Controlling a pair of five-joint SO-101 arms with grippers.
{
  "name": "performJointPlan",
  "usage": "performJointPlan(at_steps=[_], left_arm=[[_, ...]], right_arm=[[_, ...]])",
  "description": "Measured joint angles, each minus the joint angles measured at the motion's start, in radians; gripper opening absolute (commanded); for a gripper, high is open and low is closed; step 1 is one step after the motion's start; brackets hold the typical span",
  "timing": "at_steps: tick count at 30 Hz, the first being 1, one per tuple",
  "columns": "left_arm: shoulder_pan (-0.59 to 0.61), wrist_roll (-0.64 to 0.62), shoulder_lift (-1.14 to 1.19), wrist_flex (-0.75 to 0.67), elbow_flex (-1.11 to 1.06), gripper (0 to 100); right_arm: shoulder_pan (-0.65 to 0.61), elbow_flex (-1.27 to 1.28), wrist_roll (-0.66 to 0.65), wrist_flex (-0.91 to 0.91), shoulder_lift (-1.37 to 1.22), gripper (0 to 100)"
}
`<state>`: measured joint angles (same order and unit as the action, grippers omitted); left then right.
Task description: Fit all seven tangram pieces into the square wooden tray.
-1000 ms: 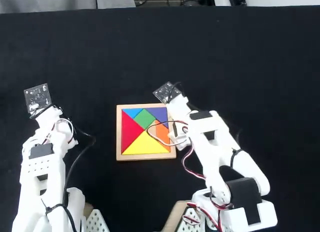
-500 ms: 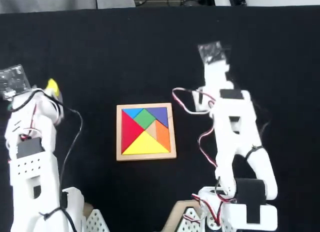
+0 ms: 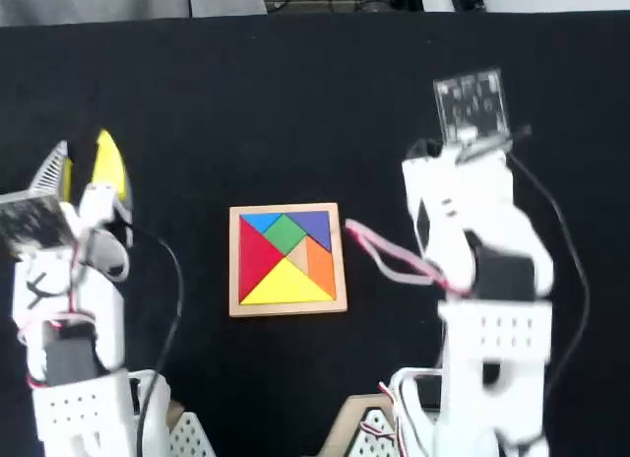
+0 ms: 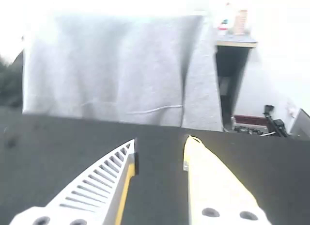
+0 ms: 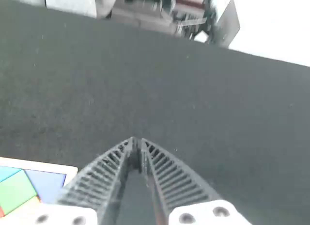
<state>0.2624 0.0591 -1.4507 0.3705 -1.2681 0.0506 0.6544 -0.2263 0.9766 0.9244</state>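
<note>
**A:** Where's the tray?

**B:** Square wooden tray [image 3: 287, 209] lies flat mid-bench [image 3: 295, 93], between the 2 arms, touching neither.

**A:** Pieces?

**B:** All inside, packed edge to edge. The red triangle [image 3: 258, 263] fills the left side and the yellow triangle [image 3: 288, 285] runs along the edge nearest the arm bases. The orange piece [image 3: 321, 263] is on the right. Green square [image 3: 285, 232] is at far centre, w/ the light-blue triangle [image 3: 260, 221] in the far-left corner and the indigo piece [image 3: 315, 224] in the far-right. There's also a small tan patch [image 3: 298, 255] in the middle — piece or bare wood, can't tell.

**A:** Left claw?

**B:** Left claw [image 4: 161, 143] is spread, nothing between its fingers. It's well off to the tray's left, pointing across the bench toward a grey cloth [image 4: 116, 65] at the far edge.

**A:** Right claw?

**B:** Right claw [image 5: 136, 143] is pressed together, tips meeting, gripping nothing. It's over bare bench just past the tray's far-right corner. The right arm [image 3: 472, 250] stands to the tray's right, apart from it.
</note>
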Motion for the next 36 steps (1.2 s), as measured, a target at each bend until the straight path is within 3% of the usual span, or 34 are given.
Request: performJointPlan(at_steps=[7,18,24,29,32,36], left_arm=[[-0.066,0.106,-0.35,0.0,-0.109,17],[-0.075,0.08,-0.37,0.0,-0.025,17],[-0.075,-0.026,-0.371,0.02,0.043,17],[-0.075,-0.034,-0.371,0.209,0.037,17],[-0.075,-0.034,-0.371,0.301,-0.046,17],[-0.075,-0.034,-0.371,0.319,-0.229,17]], right_arm=[[0.0,0.115,0.003,-0.003,0.373,1.2],[0.0,0.23,0.003,-0.003,0.855,1.2],[-0.002,0.288,0.005,0.017,0.881,1.2],[-0.002,0.419,0.003,0.044,0.881,1.2],[-0.002,0.552,0.003,0.02,0.881,1.2],[0.005,0.789,0.005,-0.14,0.881,1.2]])
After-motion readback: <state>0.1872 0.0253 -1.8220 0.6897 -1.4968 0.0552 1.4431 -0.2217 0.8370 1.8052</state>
